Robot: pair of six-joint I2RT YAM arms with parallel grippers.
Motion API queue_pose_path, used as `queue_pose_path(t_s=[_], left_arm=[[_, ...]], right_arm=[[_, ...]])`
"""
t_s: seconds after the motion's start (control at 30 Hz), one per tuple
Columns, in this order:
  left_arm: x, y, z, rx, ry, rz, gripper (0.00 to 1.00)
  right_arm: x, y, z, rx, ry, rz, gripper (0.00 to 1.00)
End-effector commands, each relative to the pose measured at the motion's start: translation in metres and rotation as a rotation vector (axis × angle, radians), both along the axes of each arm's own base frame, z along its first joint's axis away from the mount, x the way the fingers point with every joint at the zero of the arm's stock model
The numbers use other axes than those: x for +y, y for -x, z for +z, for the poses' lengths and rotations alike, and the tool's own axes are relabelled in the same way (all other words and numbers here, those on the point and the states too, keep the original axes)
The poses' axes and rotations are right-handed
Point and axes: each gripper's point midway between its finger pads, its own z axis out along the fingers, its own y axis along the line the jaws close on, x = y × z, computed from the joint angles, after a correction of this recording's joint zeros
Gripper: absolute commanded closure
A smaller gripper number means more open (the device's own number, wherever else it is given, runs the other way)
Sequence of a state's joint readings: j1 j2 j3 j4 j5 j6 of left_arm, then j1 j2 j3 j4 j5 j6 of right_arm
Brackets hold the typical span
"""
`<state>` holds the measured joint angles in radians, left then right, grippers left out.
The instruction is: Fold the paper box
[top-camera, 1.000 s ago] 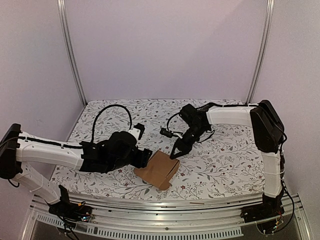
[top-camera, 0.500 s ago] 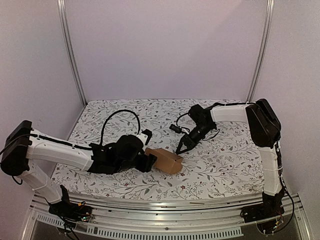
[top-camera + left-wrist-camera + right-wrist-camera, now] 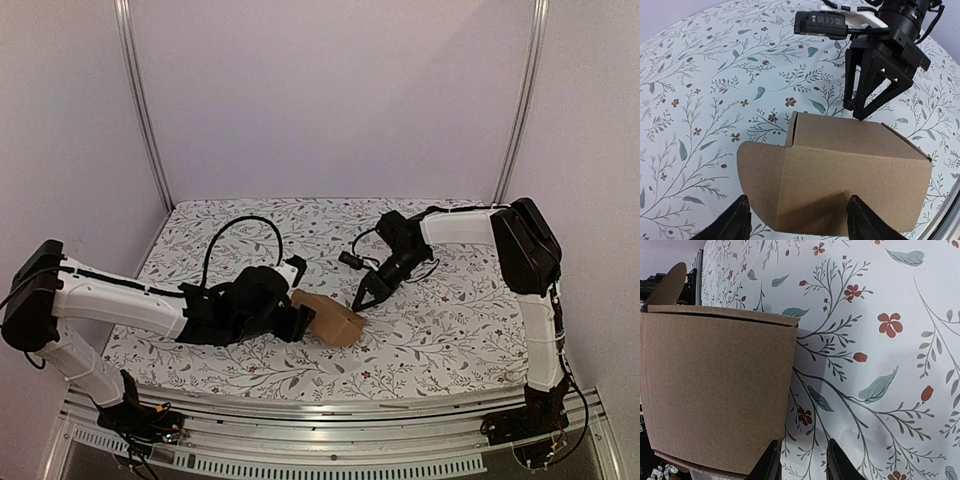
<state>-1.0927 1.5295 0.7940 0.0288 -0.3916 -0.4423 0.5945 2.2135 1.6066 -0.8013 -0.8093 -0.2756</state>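
Astride the box (image 3: 840,165) the left gripper (image 3: 799,222) is hovering spread wide; behind it the right gripper (image 3: 859,111) is hanging slightly parted, empty. Left should be opening evenly, keeping creases square.

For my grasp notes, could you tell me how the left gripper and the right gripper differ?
The left gripper spreads its fingers wide, flanking the near end of the paper box; the right gripper shows only a narrow gap, with nothing in it. The left gripper hovers at the box's side; the right gripper points down at its far edge. Both are black and two-fingered.
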Motion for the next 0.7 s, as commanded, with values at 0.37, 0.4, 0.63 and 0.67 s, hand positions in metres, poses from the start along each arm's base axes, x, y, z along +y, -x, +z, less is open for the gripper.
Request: queue_pose_path(t_s=[0.37, 0.4, 0.63, 0.67], left_arm=[[0.099, 0.018, 0.034, -0.040, 0.059, 0.234, 0.32], [0.105, 0.021, 0.028, -0.016, 0.064, 0.259, 0.33], [0.140, 0.040, -0.007, 0.083, 0.086, 0.366, 0.34], [0.146, 0.041, -0.007, 0.080, 0.075, 0.384, 0.34]], right_arm=[[-0.012, 0.005, 0.054, -0.168, -0.005, 0.025, 0.64], [-0.012, 0.003, 0.056, -0.185, 0.000, 0.025, 0.64], [0.015, 0.014, 0.079, -0.419, 0.052, 0.138, 0.63], [0.022, 0.018, 0.079, -0.425, 0.048, 0.157, 0.64]])
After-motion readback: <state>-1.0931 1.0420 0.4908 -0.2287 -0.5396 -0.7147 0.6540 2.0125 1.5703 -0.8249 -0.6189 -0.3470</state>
